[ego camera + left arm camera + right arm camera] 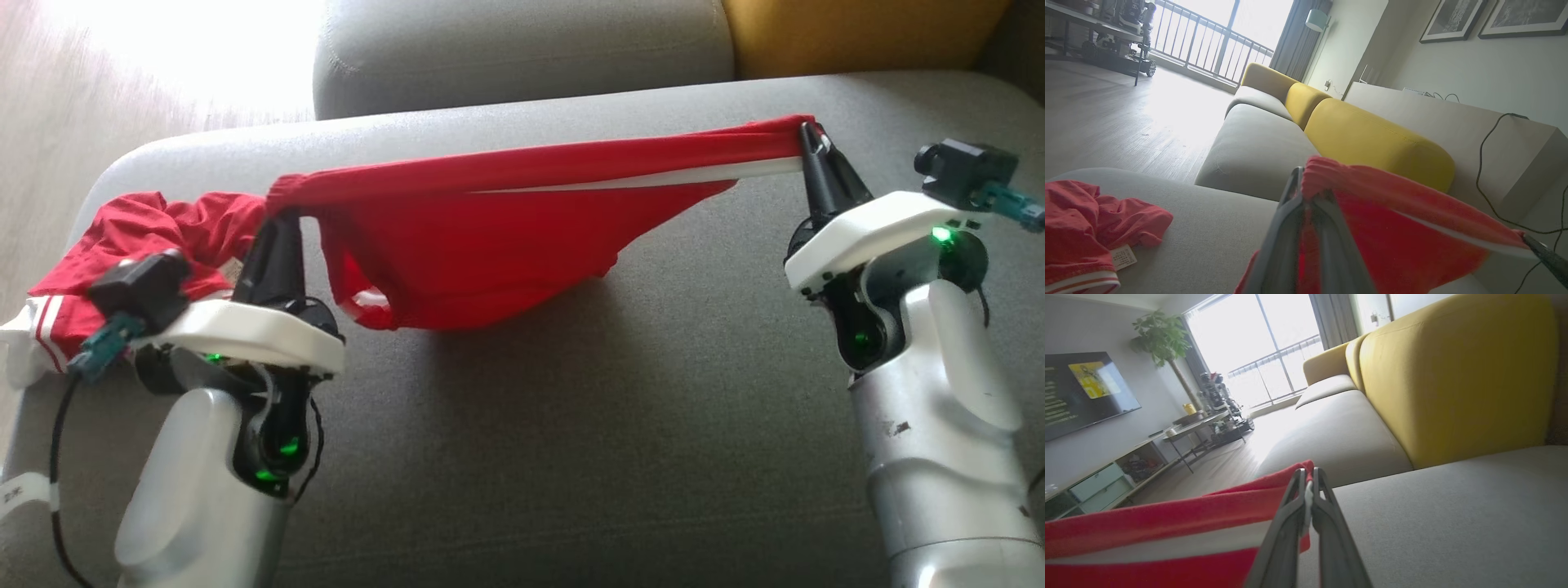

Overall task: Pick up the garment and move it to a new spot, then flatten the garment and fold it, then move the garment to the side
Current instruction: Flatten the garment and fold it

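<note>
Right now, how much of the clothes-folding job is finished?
Done: the red garment is picked up, hanging above the grey sofa seat. In hand: the left gripper and right gripper have their jaws shut on its top edge, stretching it tight while the middle sags. Left: laying it flat, folding it and moving it aside. Some bunched red cloth lies by the left gripper.

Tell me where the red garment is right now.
In the head view, the red garment hangs stretched over the grey sofa seat, held between the left gripper and the right gripper.
</note>
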{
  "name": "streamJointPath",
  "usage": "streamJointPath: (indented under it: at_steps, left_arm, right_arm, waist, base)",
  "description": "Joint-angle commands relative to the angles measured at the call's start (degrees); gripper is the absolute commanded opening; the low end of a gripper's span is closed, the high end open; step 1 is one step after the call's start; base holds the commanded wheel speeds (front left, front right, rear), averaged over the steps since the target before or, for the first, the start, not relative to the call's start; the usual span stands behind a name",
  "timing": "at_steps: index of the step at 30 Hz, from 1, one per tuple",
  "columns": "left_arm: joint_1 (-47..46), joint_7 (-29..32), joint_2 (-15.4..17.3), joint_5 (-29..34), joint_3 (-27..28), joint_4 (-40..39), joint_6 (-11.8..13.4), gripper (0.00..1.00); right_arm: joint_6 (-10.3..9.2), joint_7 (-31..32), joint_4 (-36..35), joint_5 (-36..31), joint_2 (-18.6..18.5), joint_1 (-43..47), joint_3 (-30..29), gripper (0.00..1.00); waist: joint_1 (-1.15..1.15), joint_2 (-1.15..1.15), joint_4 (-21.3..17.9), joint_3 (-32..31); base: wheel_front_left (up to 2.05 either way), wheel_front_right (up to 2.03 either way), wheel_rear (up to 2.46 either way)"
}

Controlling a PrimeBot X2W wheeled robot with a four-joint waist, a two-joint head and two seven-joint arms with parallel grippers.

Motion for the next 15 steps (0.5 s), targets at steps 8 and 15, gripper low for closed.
streamJointPath:
  at_steps: [8,15]
  left_arm:
    - [-1.4,-3.2,2.6,-1.5,7.0,-1.2,2.0,0.00]
    - [-0.6,-3.8,2.1,-2.4,7.4,-1.5,1.9,0.00]
  right_arm:
    - [-0.62,-2.2,0.1,-1.2,-1.3,-3.3,-3.6,0.00]
    - [-0.62,-2.5,0.0,-1.9,-1.3,-2.4,-6.2,0.00]
  waist:
    - [0.00,0.00,0.1,-0.2]
    - [0.00,0.00,0.0,-0.3]
  base:
    - [0.00,0.00,0.00]
    - [0.00,0.00,0.00]
